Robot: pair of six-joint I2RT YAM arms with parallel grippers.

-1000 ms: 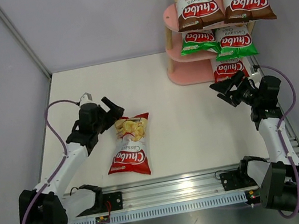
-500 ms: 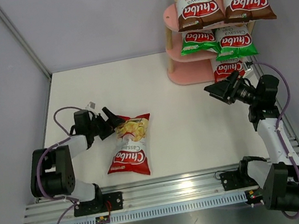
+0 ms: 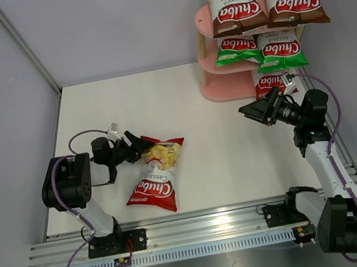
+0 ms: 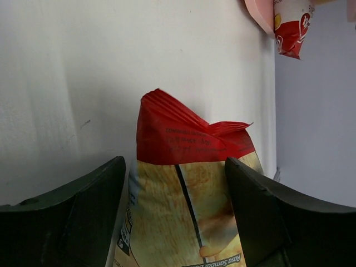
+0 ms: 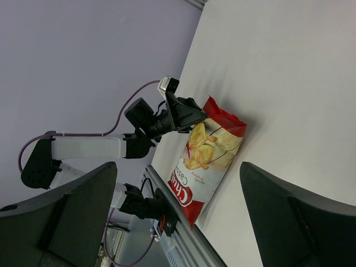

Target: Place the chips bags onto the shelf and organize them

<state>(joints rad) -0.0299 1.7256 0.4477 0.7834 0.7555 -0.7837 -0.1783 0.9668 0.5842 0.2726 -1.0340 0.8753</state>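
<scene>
One red chips bag (image 3: 153, 177) lies flat on the white table, left of centre. My left gripper (image 3: 138, 145) is low at its upper-left end, open, with one finger on each side of the bag's top corner. In the left wrist view the red bag (image 4: 186, 167) fills the gap between the black fingers (image 4: 78, 211). The pink shelf (image 3: 226, 87) stands at the back right. It holds two brown bags (image 3: 233, 5) on top, two green bags (image 3: 268, 50) in the middle and one red bag (image 3: 272, 82) at the bottom. My right gripper (image 3: 259, 109) is open and empty in the air in front of the shelf.
Grey walls close the table on the left, back and right. An aluminium rail (image 3: 202, 226) runs along the near edge. The right wrist view looks across the table at the red bag (image 5: 208, 158) and the left arm (image 5: 89, 147).
My left arm has dropped low and pushed its open gripper onto the red bag's top end, nudging the bag slightly. My right gripper has drifted a little left and up.
</scene>
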